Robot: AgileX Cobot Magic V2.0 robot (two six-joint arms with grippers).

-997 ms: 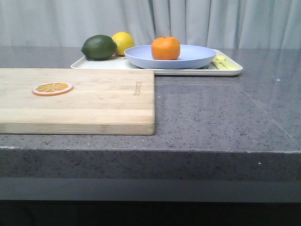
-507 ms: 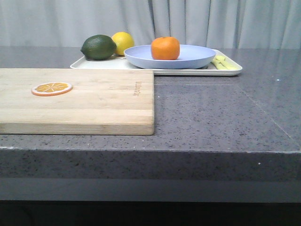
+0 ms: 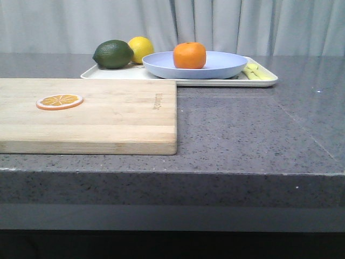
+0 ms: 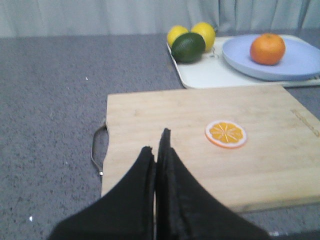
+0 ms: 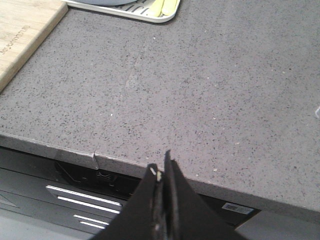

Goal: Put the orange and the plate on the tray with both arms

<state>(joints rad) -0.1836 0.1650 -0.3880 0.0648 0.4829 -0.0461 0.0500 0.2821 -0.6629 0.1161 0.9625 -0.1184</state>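
Orange sits on plate on tray, 12 o'clock on counter; left hand & right hand both closed, empty.

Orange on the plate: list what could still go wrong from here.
1. The orange sits loose on the shallow plate; a bump to the tray could roll it off.
2. The plate lies close to the avocado and lemon, so a nudge might shove them.
3. Both grippers are shut and empty; no hold remains.
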